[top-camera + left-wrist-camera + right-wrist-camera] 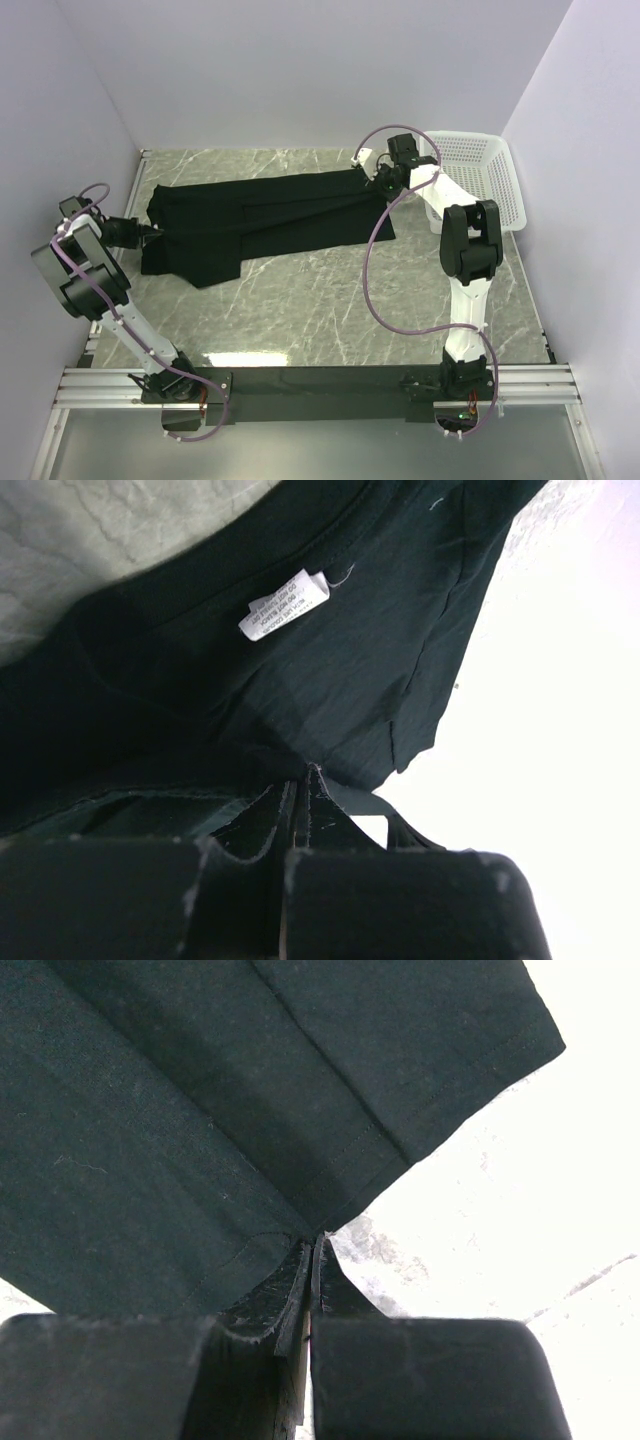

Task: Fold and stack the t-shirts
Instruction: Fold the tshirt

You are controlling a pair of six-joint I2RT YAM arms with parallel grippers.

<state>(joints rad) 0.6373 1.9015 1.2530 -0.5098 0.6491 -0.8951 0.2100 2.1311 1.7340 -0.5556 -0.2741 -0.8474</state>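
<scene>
- One black t-shirt [260, 215] is all there is to fold. It lies in a long, partly doubled band across the far half of the marble table [330, 320], running from about nine o'clock to one o'clock.
- It looks like light, limp cotton. I'd expect it to sag and crease wherever it isn't held and to slide easily on the smooth top. It can be pulled or carried, never pushed.
- Hems and corners look like the sensible holds. A pinch through a doubled edge should keep the layers together, while a pinch on one layer would likely let the fold drop open.
- The white neck label [285, 604] shows in the left wrist view, so the collar end is at nine o'clock.
- The left gripper [148, 231] is clamped on the cloth's edge there, fingers pressed together.
- The right gripper [375, 178] is likewise clenched on a stitched hem corner at the one o'clock end.
- A white basket [490, 185] sits at two o'clock, beyond the right arm and apart from the shirt.
</scene>
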